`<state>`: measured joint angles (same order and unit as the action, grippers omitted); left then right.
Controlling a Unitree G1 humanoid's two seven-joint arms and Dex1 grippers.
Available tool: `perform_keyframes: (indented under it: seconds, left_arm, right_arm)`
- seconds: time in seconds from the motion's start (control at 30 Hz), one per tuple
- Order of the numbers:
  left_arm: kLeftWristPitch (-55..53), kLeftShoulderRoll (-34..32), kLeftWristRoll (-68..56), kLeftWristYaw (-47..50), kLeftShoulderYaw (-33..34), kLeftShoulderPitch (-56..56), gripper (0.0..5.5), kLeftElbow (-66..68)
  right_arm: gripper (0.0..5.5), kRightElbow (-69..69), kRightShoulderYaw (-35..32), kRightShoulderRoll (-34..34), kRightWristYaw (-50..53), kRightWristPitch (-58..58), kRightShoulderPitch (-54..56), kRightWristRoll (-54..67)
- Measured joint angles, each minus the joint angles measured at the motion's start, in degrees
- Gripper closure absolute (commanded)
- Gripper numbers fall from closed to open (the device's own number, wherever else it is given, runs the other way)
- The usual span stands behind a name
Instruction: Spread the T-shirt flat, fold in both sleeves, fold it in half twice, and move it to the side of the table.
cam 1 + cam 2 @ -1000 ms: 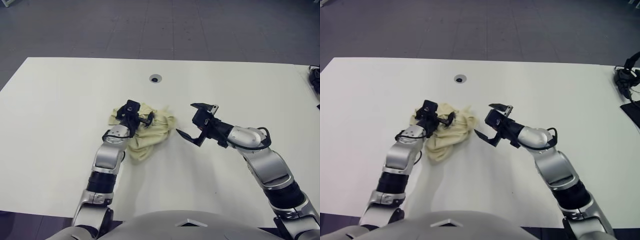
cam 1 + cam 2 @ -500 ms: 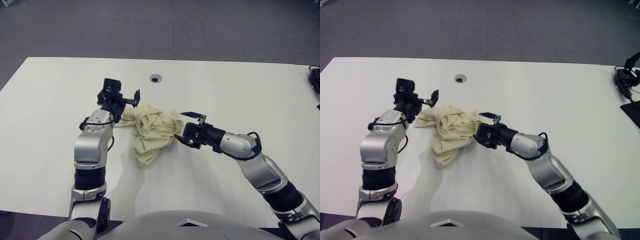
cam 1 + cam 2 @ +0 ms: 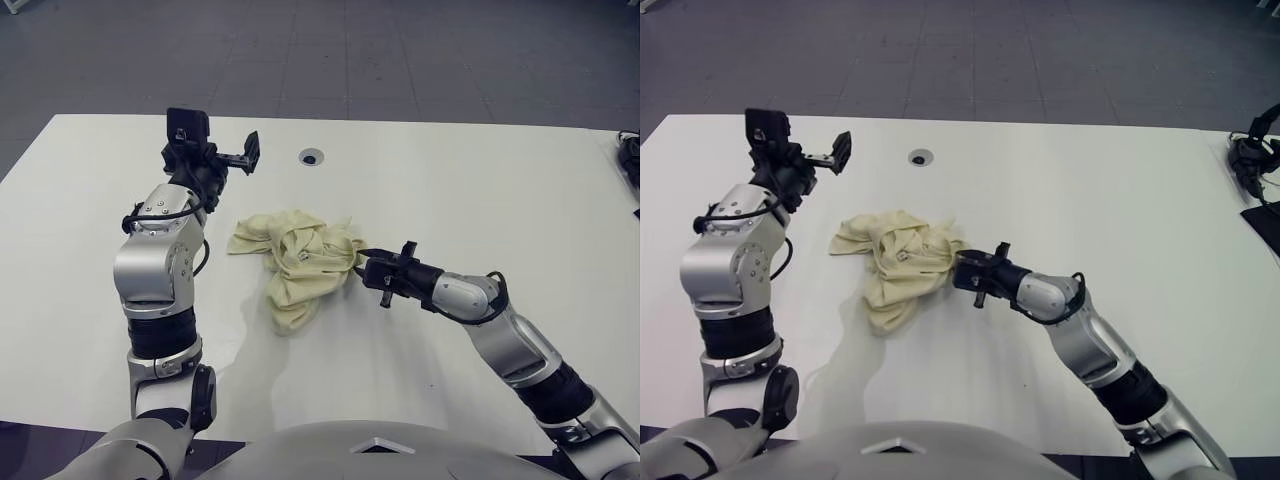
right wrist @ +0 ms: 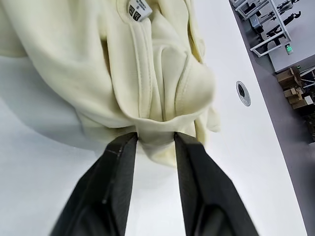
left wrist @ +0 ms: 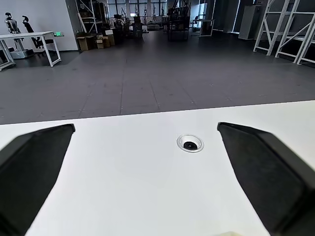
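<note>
A pale yellow T-shirt (image 3: 296,259) lies crumpled in a heap near the middle of the white table (image 3: 520,190). My right gripper (image 3: 368,266) is low at the heap's right edge. In the right wrist view its fingers (image 4: 119,164) are shut on a fold of the T-shirt (image 4: 147,73). My left gripper (image 3: 228,158) is raised above the table, behind and to the left of the shirt. It is open with nothing in it, and its fingers (image 5: 256,167) stand wide apart in the left wrist view.
A round cable hole (image 3: 311,157) sits in the table behind the shirt, also seen as the hole (image 5: 190,144) between the left fingers. Black cables (image 3: 1250,152) lie at the far right edge. Bare table surface spreads to the left and right of the heap.
My left gripper moved away from the shirt and rose back and to the left, open. My right gripper moved in to the shirt's right edge and shut on a fold.
</note>
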<state>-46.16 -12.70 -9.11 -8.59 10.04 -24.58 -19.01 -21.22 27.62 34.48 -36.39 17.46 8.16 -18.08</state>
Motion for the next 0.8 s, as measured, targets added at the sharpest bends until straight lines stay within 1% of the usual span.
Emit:
perform_keyframes:
  seconds: [0.17, 0.3, 0.43, 0.57, 0.7, 0.8]
  left_arm:
    - [-0.1, 0.0, -0.1, 0.4, 0.0, 0.0, 0.1, 0.0]
    - [-0.2, -0.4, -0.1, 0.4, -0.1, 0.0, 0.1, 0.0]
    - [-0.2, -1.2, -0.2, 0.4, 0.0, 0.0, 0.1, 0.0]
    - [-0.1, -1.8, -0.1, 0.4, 0.0, 0.0, 0.1, 0.0]
    - [0.6, -2.2, 0.0, 0.2, -0.1, 0.4, 0.1, 0.0]
    - [1.8, -4.1, 0.3, -2.0, -2.1, 2.0, 0.1, 0.0]
  right_arm:
    - [5.45, 1.1, 0.0, -1.1, 0.0, -0.4, 0.0, -0.6]
    - [5.48, 1.1, -0.5, -1.3, 0.0, -0.4, 0.0, -0.7]
    - [5.48, 1.1, -2.6, -1.2, 0.0, -0.4, 0.1, -0.7]
    - [5.48, 1.0, -7.2, -0.3, 0.0, -0.3, 1.3, -0.3]
    - [5.48, 1.2, -13.9, 0.2, 0.8, -0.2, 5.0, 1.4]
    - [5.48, 2.3, -16.1, 0.2, 1.3, -0.4, 7.1, 1.8]
